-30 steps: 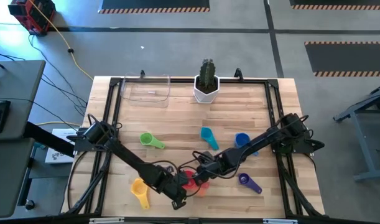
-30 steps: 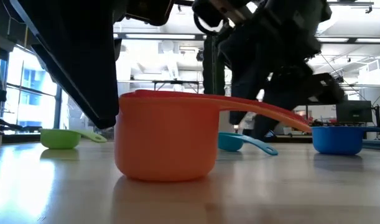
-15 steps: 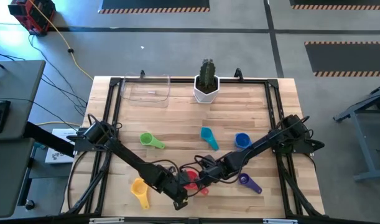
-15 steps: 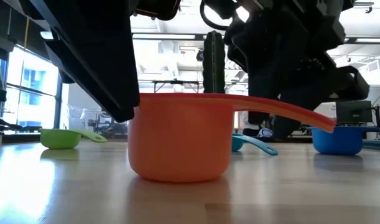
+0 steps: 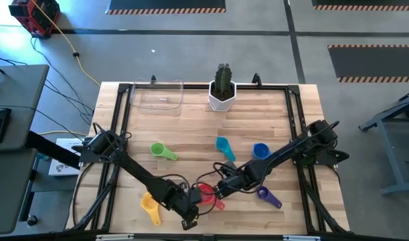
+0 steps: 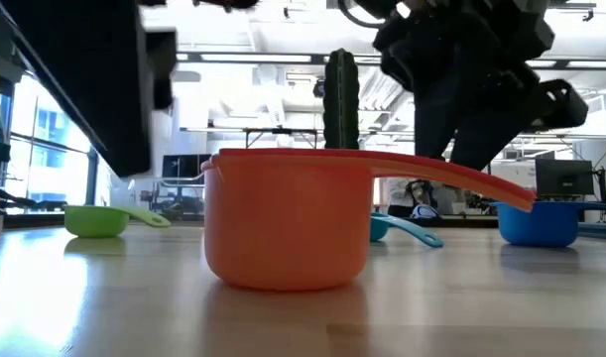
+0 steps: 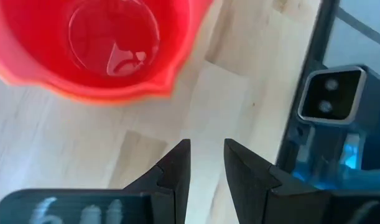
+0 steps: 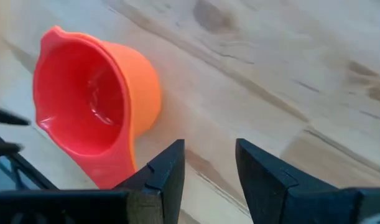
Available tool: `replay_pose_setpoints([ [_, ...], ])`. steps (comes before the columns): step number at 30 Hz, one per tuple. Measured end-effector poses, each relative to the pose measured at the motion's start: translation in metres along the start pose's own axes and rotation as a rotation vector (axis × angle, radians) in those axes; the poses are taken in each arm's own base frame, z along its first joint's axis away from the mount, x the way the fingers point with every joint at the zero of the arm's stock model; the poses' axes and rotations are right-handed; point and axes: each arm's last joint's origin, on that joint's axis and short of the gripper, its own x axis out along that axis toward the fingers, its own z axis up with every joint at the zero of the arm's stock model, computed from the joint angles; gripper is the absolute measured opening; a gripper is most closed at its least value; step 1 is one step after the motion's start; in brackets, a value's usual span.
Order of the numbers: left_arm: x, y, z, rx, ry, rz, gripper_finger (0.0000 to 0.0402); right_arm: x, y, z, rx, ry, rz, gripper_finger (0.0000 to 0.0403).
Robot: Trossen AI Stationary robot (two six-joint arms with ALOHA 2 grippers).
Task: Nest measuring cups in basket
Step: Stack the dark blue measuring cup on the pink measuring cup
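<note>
High view is giving us both grippers meeting at the near middle of the table, the left gripper [image 5: 191, 209] and the right gripper [image 5: 221, 189] sitting either side of a nested pair: the red cup [image 5: 207, 195] is sitting inside the orange cup [image 5: 216, 203]. Nesting looks to be under way, though I'd judge it early, because the yellow cup [image 5: 149, 203], green cup [image 5: 162, 151], teal cup [image 5: 223, 147], blue cup [image 5: 260, 151] and purple cup [image 5: 267, 196] are all lying loose on the wood, and the basket [image 5: 158, 96] is waiting at the far left with no cup in it.

Left wrist view is showing its fingers [image 7: 176, 171] slightly apart and holding nothing, the red-in-orange pair [image 7: 109, 46] just ahead of them. Right wrist view is showing fingers [image 8: 168, 171] partly open, also empty, the same pair [image 8: 93, 118] close in front.

Low view is adding what the overhead cannot: the orange cup [image 6: 288, 223] is resting flat on the table, handle pointing right, neither gripper touching it.

Next, I reckon, a gripper needs to fetch another loose cup, purple or yellow being the nearest.
</note>
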Motion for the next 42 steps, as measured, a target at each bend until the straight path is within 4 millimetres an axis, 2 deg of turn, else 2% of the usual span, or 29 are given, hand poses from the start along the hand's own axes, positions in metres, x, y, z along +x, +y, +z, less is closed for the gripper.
replay_pose_setpoints([
  [8,-0.033,0.005,-0.001,0.073,-0.025,0.071,0.0086,-0.014,-0.002,0.003,-0.027,-0.013,-0.001,0.0135],
  [20,-0.098,0.038,-0.005,0.167,-0.02,0.359,0.0086,-0.014,-0.008,0.003,-0.062,0.007,-0.054,0.0135],
  [25,-0.122,0.056,-0.002,0.195,0.009,0.448,0.0086,-0.017,-0.009,0.008,-0.029,0.016,-0.058,0.0135],
  [29,-0.136,0.072,0.0,0.212,0.001,0.461,0.0086,-0.031,-0.01,0.016,0.017,-0.008,-0.033,0.0135],
  [35,-0.149,0.113,-0.016,0.148,0.008,0.464,0.0086,-0.052,-0.016,0.028,0.061,-0.061,-0.026,0.0135],
  [42,-0.166,0.146,-0.028,0.066,-0.042,0.385,0.0086,-0.071,-0.028,0.044,0.08,-0.097,-0.065,0.0135],
])
